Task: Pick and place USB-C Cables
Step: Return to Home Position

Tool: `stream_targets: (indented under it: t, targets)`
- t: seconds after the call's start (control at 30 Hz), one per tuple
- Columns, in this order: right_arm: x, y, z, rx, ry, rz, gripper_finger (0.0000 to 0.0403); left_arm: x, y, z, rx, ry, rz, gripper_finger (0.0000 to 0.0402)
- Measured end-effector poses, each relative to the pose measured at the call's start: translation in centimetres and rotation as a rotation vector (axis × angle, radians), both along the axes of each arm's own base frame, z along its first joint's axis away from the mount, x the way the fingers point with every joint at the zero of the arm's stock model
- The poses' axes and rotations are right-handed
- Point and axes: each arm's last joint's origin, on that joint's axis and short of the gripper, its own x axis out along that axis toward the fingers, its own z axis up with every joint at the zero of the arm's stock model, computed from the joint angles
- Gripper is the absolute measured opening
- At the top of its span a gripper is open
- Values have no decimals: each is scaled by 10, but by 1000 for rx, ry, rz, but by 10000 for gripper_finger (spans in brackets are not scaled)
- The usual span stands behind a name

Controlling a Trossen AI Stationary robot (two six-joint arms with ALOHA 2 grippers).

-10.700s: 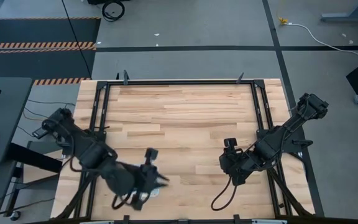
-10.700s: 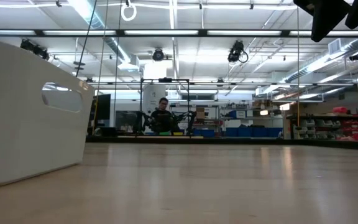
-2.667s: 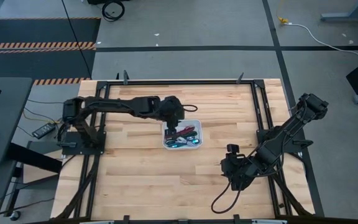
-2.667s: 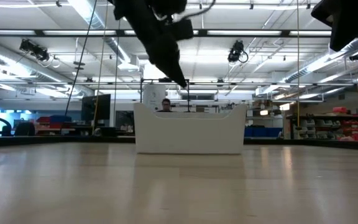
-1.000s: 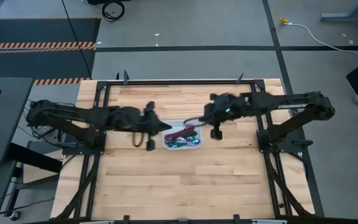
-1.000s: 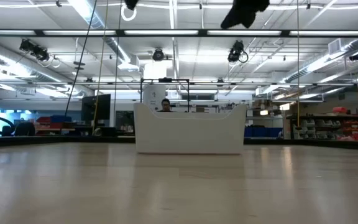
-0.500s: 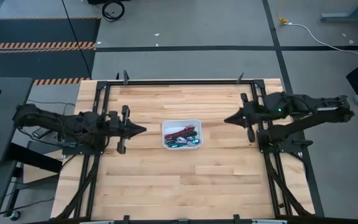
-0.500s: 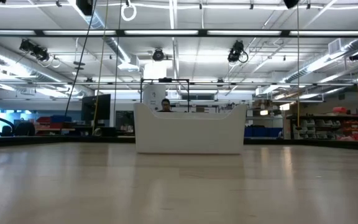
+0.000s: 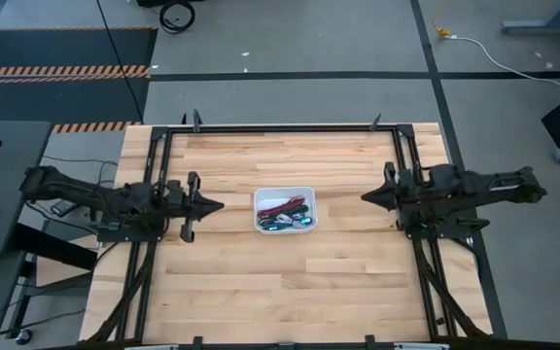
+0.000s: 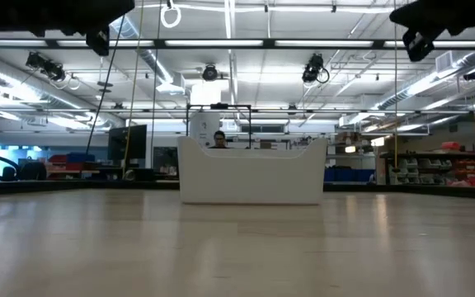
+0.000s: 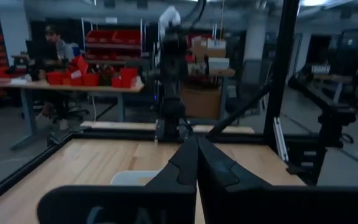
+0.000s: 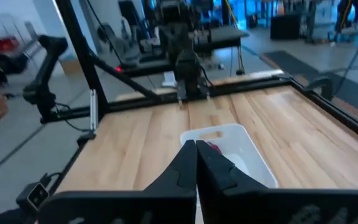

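A small white tray stands at the middle of the wooden table; it also shows in the low view. In it lie several USB-C cables: a dark red one, a green one and a teal one can be told apart. My left gripper is shut, level, left of the tray and pointing at it. My right gripper is shut too, level, right of the tray, with bare wood between its tips and the tray. Neither gripper holds anything.
Black frame rails run along the table's left, right and far sides. Bare wood lies all around the tray. The arms show dark at the low view's upper corners. A person sits far off in the room.
Both arms have moved toward the table's far side. The left gripper has come down and the right one has risen, and both have tipped up to lie level. Both have shut. The tray has moved to the middle of the table.
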Motion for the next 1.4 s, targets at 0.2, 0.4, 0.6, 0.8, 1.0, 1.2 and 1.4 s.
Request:
stream_targets:
  t: [0.2, 0.4, 0.6, 0.8, 1.0, 1.2, 1.4]
  targets:
    - [7, 1, -44, 6, -56, 11, 2, -8, 2, -31, -17, -82, 0, 4]
    - [12, 5, -83, 10, -103, 107, 2, -13, 3, -55, -81, -58, -10, 4]
    - [12, 5, -88, -54, -171, 145, 2, -13, 3, -55, -103, -56, -9, 4]
    - [10, 0, -89, -92, -165, 131, 2, -13, 3, -58, -70, -30, 2, 4]
    - [7, -7, -91, -73, -141, 108, 2, -13, 3, -55, -13, -54, 14, 4]
    - [4, -9, -91, -54, -140, 114, 3, -14, 2, -53, 45, -78, 0, 4]
    - [3, -11, -89, -25, -154, 103, 4, -17, 3, -42, 73, -196, 20, 4]
